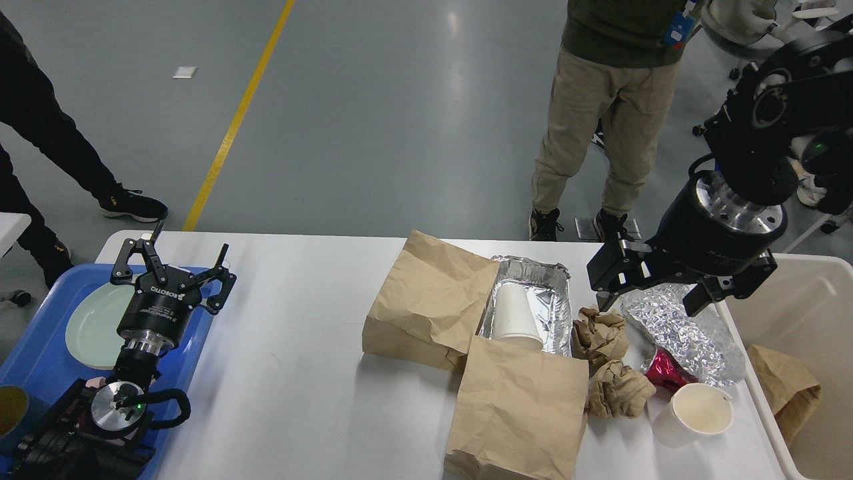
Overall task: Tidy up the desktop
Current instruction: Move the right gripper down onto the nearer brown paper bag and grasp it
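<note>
The white desktop [293, 373] holds litter on its right half. There are two brown paper bags [433, 300] [520, 410], a foil tray [550, 283] with a white paper cup [514, 312] lying in it, two crumpled brown paper balls [600, 332] [620, 390], crumpled foil [686, 330], a red wrapper [663, 372] and an upright white cup [700, 413]. My right gripper [650, 297] is open and empty, pointing down over the crumpled foil and the upper paper ball. My left gripper [174, 257] is open and empty over the blue tray [40, 360].
A pale green plate [90, 327] lies in the blue tray. A beige bin [800, 320] at the right edge holds a brown paper bag [790, 390]. A person [613, 100] stands behind the table and another [40, 133] at the far left. A yellow cup [10, 410] sits at the lower left.
</note>
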Controlling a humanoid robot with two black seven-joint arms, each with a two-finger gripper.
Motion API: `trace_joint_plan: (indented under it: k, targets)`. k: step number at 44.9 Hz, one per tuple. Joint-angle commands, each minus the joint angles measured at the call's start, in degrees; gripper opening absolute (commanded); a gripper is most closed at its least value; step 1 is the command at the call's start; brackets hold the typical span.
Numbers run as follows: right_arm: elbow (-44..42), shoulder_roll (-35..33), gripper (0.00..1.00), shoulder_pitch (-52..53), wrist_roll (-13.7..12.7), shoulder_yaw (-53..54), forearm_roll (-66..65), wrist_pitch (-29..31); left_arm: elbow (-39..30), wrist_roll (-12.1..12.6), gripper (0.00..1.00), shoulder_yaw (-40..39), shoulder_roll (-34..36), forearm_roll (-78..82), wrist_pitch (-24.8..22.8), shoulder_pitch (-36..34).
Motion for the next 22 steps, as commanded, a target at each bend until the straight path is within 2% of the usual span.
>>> trace_joint_plan:
  k: [1,14,19,22]
  targets:
    - [0.03,0.03,1.00,-0.12,0.17,0.11,0.49,-0.23,0.00,0.00,0.96,-0.02,-0.05,0.00,-0.04,0.00]
    - [0.12,0.12,1.00,-3.11,0.17,7.13,1.90,-0.14,0.00,0.00,0.96,-0.02,0.03,0.00,-0.04,0.00]
    - [-0.23,1.16,1.00,-6.80,-0.79,14.77,5.06,-1.36,0.00,0.00,0.96,0.07,0.03,0.00,-0.04,0.00]
    - [-0.76,3.88,1.00,-8.82,-3.16,18.12,7.69,-4.17,0.00,0.00,0.96,0.06,0.03,0.00,-0.04,0.00]
